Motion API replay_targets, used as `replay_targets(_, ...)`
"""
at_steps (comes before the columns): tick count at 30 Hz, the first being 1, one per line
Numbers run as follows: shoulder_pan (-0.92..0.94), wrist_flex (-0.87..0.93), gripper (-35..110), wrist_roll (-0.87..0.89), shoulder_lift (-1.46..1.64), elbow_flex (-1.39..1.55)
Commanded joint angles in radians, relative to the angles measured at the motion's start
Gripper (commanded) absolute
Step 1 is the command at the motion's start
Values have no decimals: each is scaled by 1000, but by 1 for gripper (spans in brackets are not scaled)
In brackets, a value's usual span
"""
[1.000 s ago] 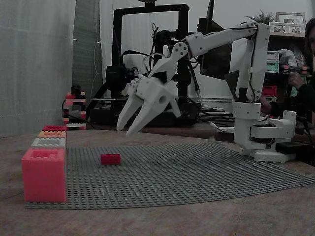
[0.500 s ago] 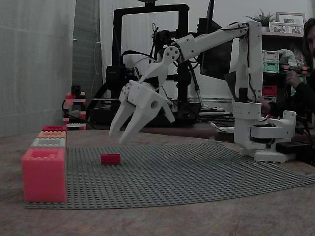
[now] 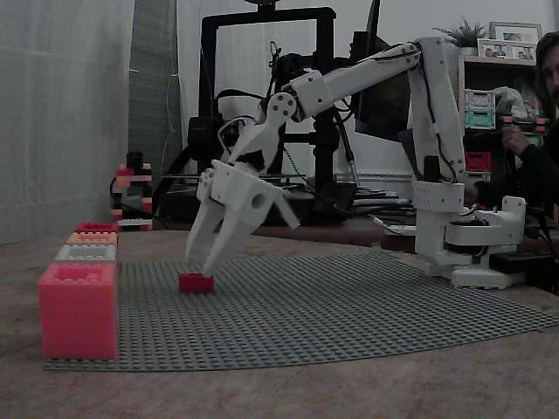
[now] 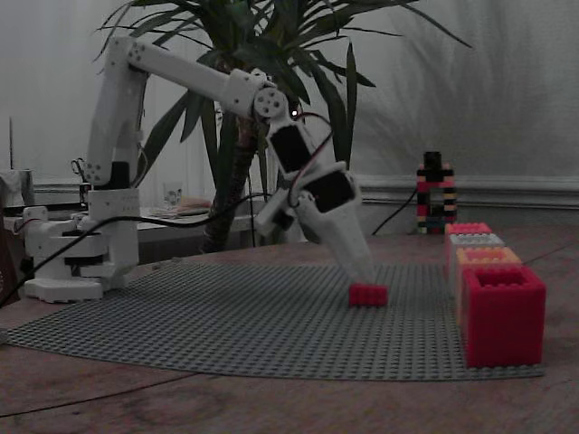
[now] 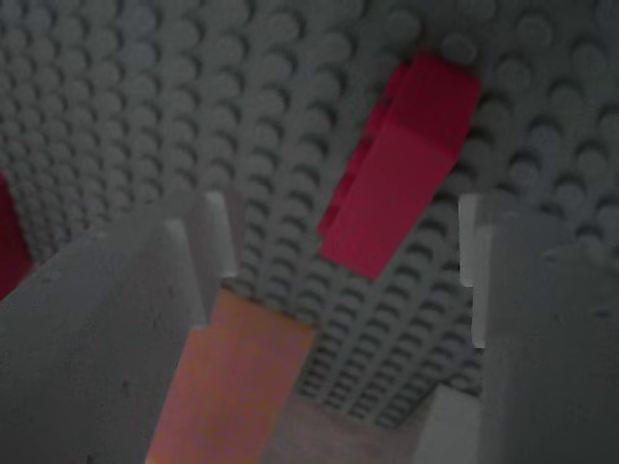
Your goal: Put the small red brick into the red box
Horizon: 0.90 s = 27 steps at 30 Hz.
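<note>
The small red brick (image 3: 196,282) (image 4: 368,294) lies on the grey studded baseplate (image 3: 349,305). My white gripper (image 3: 199,264) (image 4: 365,271) hangs open just above the brick, fingertips pointing down at it. In the wrist view the brick (image 5: 401,169) lies slantwise ahead between the two fingers (image 5: 116,319), untouched. The red box (image 4: 502,312) (image 3: 96,227) is the end one in a row of boxes at the plate's edge, well apart from the brick.
In that row stand a pink-coral box (image 3: 78,310), a grey box (image 3: 86,253) and an orange box (image 3: 92,237). A small brick tower (image 3: 131,192) and a 3D printer (image 3: 262,105) stand behind. A person (image 3: 541,131) sits at the right.
The gripper has come down and to the left in the fixed view, from mid-air to just above the brick. It stayed open. The brick has not moved.
</note>
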Motion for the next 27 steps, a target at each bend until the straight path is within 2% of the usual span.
replay_targets(1,-21,12,21,18,21,-71)
replay_targets(20,-21,28,21,98,-14,-100)
replay_targets(27,-12,21,14,100,-21,-103)
